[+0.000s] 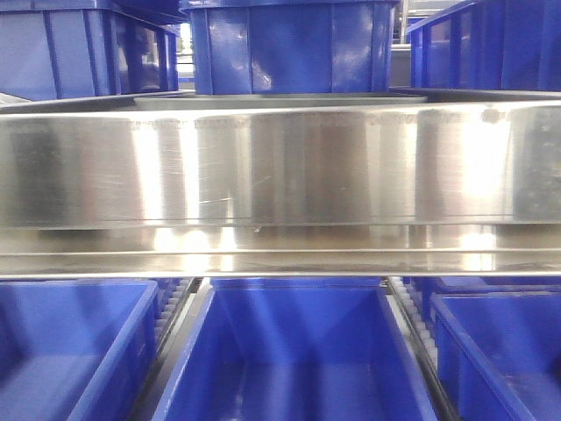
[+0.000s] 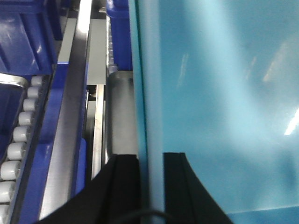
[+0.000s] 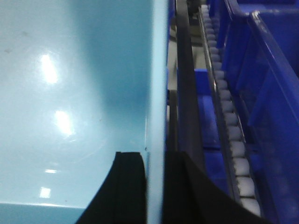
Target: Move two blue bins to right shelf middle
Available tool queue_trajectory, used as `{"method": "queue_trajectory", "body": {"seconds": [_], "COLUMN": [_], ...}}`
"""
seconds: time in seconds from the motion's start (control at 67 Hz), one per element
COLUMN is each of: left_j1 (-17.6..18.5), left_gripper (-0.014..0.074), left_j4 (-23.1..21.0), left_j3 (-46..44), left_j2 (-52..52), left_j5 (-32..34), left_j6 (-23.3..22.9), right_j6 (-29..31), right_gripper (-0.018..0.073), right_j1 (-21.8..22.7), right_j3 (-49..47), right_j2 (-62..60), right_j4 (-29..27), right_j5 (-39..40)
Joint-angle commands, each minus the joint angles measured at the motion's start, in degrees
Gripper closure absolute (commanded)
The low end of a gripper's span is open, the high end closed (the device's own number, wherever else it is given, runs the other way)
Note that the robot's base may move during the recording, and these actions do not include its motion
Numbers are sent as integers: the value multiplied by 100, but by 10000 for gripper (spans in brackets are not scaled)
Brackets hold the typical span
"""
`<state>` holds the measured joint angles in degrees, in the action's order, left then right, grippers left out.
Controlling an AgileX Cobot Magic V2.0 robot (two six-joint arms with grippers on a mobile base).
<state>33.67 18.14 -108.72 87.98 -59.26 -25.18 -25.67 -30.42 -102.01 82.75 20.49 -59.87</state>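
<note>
Around smooth cyan bin walls point(image 2: 224, 93), left end effector point(image 2: 150, 161) and right end effector point(image 3: 155, 158) clamp shut.

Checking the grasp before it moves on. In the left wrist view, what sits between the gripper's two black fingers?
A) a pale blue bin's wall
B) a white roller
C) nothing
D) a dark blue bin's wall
A: the wall of the pale blue bin runs down between the black fingers of the left gripper.

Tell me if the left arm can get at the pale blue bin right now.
Likely yes: the left gripper straddles the side wall of the pale blue bin, apparently clamped on it, with nothing in between.
</note>
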Motion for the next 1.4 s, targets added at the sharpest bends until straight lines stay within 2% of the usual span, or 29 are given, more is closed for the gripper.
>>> {"method": "queue_trajectory", "body": {"seconds": [0.0,0.343,0.492,0.656,1.387], "left_j1": [31,31,31,31,31], "left_gripper": [707,707,707,707,707], "left_j4": [130,273,475,648,571], "left_j3": [-108,-108,-108,-108,-108], "left_j2": [-73,-73,-73,-73,-73], "left_j5": [466,508,496,435,421], "left_j6": [-67,-78,-102,-369,-368], "right_j6": [22,7,-299,-299,-297], "right_gripper": [725,725,725,725,725], "right_j1": [-2,-2,-2,-2,-2], "right_j3": [-87,-87,-87,-87,-87], "right_j2": [-72,-72,-72,-72,-72], "right_j4": [167,167,167,167,167], "right_j5": [755,804,804,804,882]}}
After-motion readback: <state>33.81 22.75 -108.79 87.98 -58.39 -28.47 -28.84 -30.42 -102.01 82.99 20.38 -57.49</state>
